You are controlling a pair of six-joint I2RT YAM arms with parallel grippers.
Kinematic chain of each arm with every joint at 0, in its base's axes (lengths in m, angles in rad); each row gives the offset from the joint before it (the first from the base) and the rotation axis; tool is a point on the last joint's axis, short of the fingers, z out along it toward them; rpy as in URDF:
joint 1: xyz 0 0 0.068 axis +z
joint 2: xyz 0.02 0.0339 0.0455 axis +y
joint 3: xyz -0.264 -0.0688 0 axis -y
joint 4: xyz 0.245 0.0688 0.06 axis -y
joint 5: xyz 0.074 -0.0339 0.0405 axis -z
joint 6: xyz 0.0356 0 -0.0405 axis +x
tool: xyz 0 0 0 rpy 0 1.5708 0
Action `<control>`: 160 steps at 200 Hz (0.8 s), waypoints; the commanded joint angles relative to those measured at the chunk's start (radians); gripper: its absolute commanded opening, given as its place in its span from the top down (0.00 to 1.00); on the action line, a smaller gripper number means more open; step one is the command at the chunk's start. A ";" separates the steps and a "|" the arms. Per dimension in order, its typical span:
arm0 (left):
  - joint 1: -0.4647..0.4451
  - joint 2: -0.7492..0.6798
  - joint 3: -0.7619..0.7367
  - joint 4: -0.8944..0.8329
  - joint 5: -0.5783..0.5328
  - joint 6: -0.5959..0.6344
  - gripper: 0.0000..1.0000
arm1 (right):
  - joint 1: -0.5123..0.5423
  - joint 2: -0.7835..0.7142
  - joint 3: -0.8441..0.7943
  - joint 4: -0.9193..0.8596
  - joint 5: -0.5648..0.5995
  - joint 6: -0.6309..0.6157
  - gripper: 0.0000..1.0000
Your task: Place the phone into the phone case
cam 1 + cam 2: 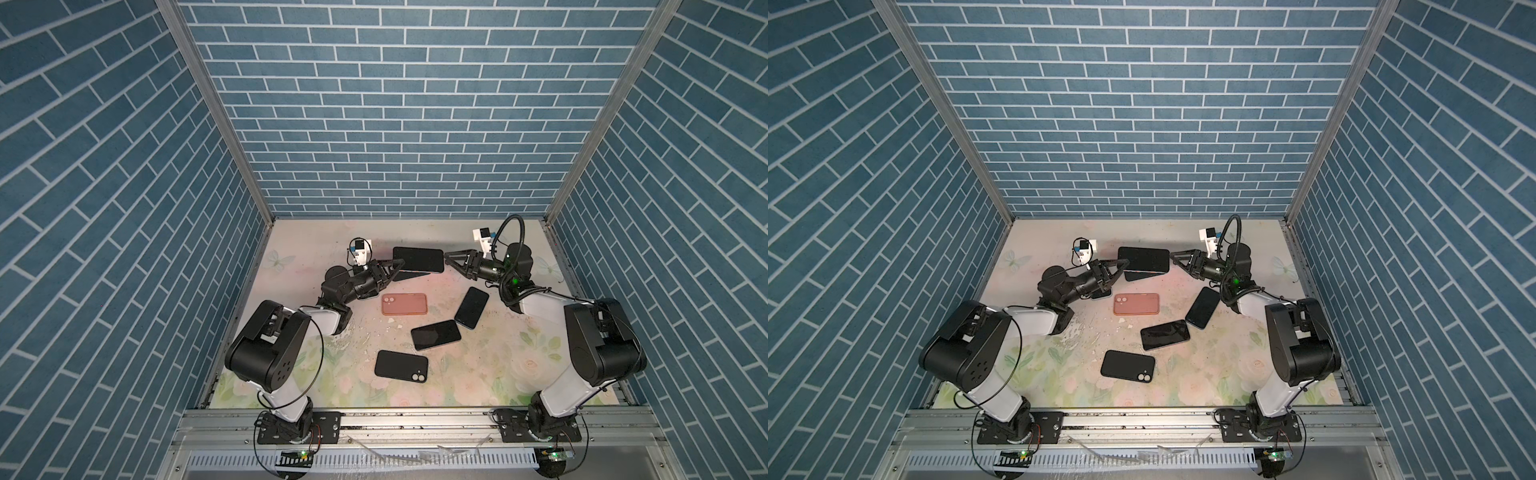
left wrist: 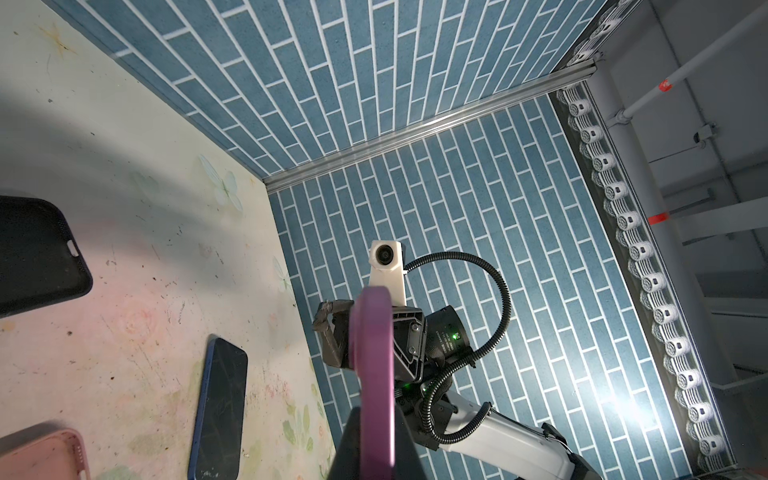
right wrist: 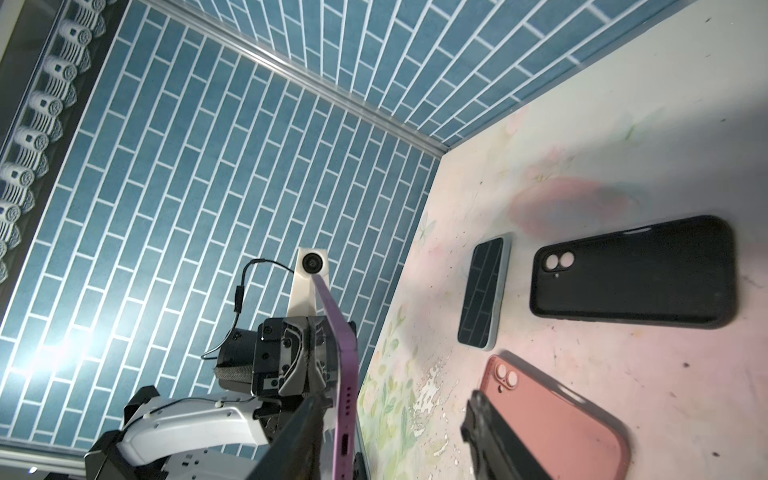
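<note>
The left gripper (image 1: 398, 266) pinches one end of the purple phone (image 1: 417, 259), held up over the back of the table (image 1: 498, 365), while the right gripper (image 1: 451, 261) stands spread at the other end, and the pink case (image 1: 404, 304) and black case (image 1: 401, 365) lie empty, so insertion remains.

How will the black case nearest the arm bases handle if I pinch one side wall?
The black case is probably floppy: its camera cutouts show the table through, so it is an empty thin shell whose wall may bend. Likely light, so it may slide before lifting. Its matte finish should grip well.
</note>
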 commanded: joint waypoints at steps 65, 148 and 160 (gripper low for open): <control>-0.019 0.008 0.031 0.053 0.009 0.000 1.00 | 0.057 0.012 0.036 0.184 -0.071 0.082 0.65; -0.011 -0.020 0.006 0.001 0.002 0.043 0.77 | 0.058 0.012 0.046 0.120 -0.076 0.060 1.00; -0.004 -0.042 -0.005 -0.047 -0.008 0.076 0.66 | 0.057 -0.010 0.046 0.042 -0.070 0.019 1.00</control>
